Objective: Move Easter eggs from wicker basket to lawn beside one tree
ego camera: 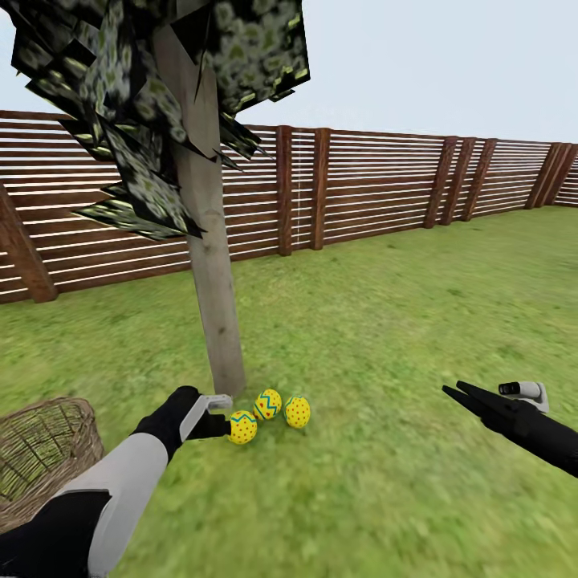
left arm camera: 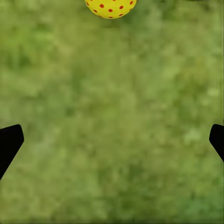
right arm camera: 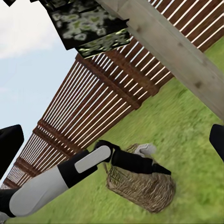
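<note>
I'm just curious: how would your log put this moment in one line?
Easter eggs: three on lawn by tree | left gripper: open beside them | right gripper: open, empty

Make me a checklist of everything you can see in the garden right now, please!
Surface: lawn, green and flat.
Job's things: three yellow eggs on the grass at the foot of the tree: a zigzag egg by the left gripper, a second zigzag egg, and a red-dotted egg. Basket stands to the left; its inside is hard to see.
Clutter: nothing seen.
Grippers: left gripper low beside the eggs, jaws open, holding nothing. Right gripper in the air over bare grass, jaws open, empty.
Cables: nothing seen.
Surroundings: brown slatted fence, pale sky.
</note>
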{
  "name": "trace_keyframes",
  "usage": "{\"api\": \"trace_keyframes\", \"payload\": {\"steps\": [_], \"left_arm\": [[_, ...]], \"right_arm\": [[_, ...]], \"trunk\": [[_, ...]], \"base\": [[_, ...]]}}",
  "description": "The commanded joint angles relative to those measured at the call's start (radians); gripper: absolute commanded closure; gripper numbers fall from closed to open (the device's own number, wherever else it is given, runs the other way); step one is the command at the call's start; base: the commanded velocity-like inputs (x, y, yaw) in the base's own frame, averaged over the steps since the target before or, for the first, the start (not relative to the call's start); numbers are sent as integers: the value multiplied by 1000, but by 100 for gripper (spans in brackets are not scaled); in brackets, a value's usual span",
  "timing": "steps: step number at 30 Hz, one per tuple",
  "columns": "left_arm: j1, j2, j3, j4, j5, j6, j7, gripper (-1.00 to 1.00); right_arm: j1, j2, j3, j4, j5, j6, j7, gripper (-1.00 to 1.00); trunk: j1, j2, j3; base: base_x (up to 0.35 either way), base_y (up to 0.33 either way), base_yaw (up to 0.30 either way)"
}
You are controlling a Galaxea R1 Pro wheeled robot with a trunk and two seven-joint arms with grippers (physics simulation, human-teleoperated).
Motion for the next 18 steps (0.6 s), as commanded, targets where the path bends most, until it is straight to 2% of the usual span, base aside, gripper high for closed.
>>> {"api": "trace_keyframes", "payload": {"steps": [1, 18], "left_arm": [[-6, -1, 4, -1, 10, 5, 9, -100], [-8, -1, 4, -1, 10, 5, 9, -100]], "right_arm": [[-1, 0, -1, 0, 2, 4, 4, -100], [-1, 0, -1, 0, 2, 4, 4, -100]], "trunk": [[0, 0, -1], [0, 0, -1]], "base": [[0, 0, 0], [0, 0, 0]]}}
